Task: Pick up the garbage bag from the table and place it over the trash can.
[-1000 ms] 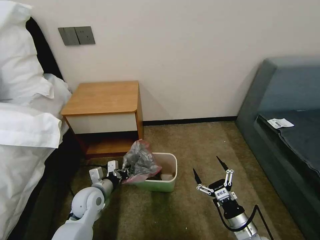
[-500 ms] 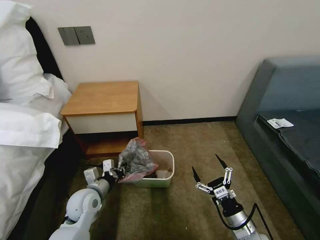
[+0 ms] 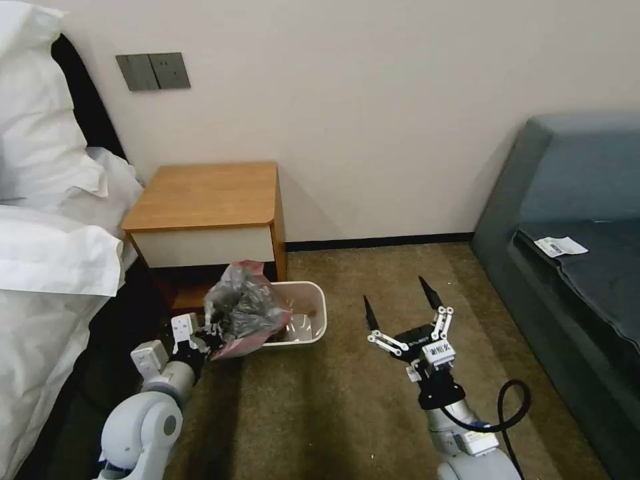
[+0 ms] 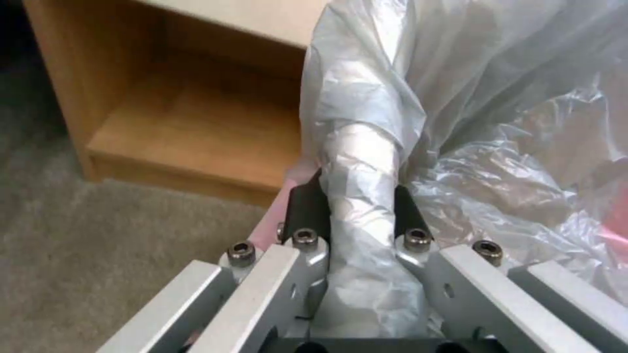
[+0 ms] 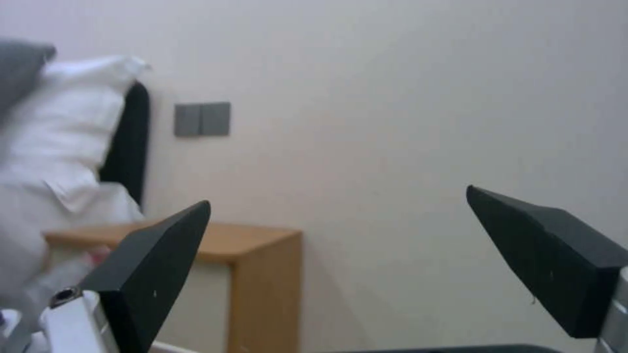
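Note:
The crinkled grey garbage bag (image 3: 241, 308) with a pink-red band hangs over the near-left rim of the pale trash can (image 3: 312, 319). My left gripper (image 3: 205, 336) is shut on a twisted fold of the bag (image 4: 363, 206), just left of the can. The wooden table (image 3: 207, 195) stands behind them with a bare top; its lower shelf (image 4: 196, 132) lies close behind the bag. My right gripper (image 3: 400, 305) is open, held above the carpet to the right of the can with nothing between its fingers (image 5: 150, 274).
A bed with white bedding (image 3: 47, 253) fills the left side, close to my left arm. A dark grey sofa (image 3: 573, 267) with a paper slip (image 3: 560, 246) stands at the right. Carpet (image 3: 373, 280) lies open between can and sofa.
The background has not shifted, so the camera stayed still. The left gripper kept hold of the bag, and the trash can was lifted and tipped with it. The right gripper rose and moved left.

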Available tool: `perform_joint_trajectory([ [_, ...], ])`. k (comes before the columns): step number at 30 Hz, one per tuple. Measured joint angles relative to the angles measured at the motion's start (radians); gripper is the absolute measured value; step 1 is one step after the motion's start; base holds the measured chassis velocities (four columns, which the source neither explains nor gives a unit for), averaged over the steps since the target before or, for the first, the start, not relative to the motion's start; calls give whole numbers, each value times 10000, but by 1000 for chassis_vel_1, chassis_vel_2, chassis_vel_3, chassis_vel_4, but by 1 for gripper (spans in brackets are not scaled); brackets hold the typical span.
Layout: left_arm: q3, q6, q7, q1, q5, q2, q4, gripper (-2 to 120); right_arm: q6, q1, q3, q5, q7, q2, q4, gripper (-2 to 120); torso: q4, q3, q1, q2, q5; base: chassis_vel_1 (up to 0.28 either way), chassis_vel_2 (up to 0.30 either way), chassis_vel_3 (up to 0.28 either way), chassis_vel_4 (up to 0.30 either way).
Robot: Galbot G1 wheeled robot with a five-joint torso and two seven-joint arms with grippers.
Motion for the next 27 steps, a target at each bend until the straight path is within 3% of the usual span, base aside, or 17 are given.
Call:
perform_joint_trajectory([
  [1, 0, 0, 0, 0, 0, 0, 0, 7, 0, 0, 0, 0, 0, 0, 0, 100, 0, 0, 0, 0, 0, 0, 0, 0, 0],
  [5, 119, -1301, 90, 304, 385, -334, -47, 7, -882, 483, -395, 1705, -231, -439, 531, 100, 0, 0, 0, 0, 1, 0, 0, 0, 0],
  [10, 277, -2053, 220, 531, 613, -678, -47, 7, -1690, 1079, -1023, 3377, -863, -928, 814, 100, 0, 0, 0, 0, 1, 0, 0, 0, 0],
  [18, 365, -2660, 364, 583, 1203, -992, -99, 7, -2449, 2044, -2480, 4375, -1184, -1846, 495, 100, 1, 0, 0, 0, 2, 0, 0, 0, 0],
  [27, 342, -2918, 470, 470, 1432, -1171, -99, 7, -3050, 3349, -3704, 4852, -1330, -2229, -432, 100, 0, 0, 0, 0, 1, 0, 0, 0, 0],
])
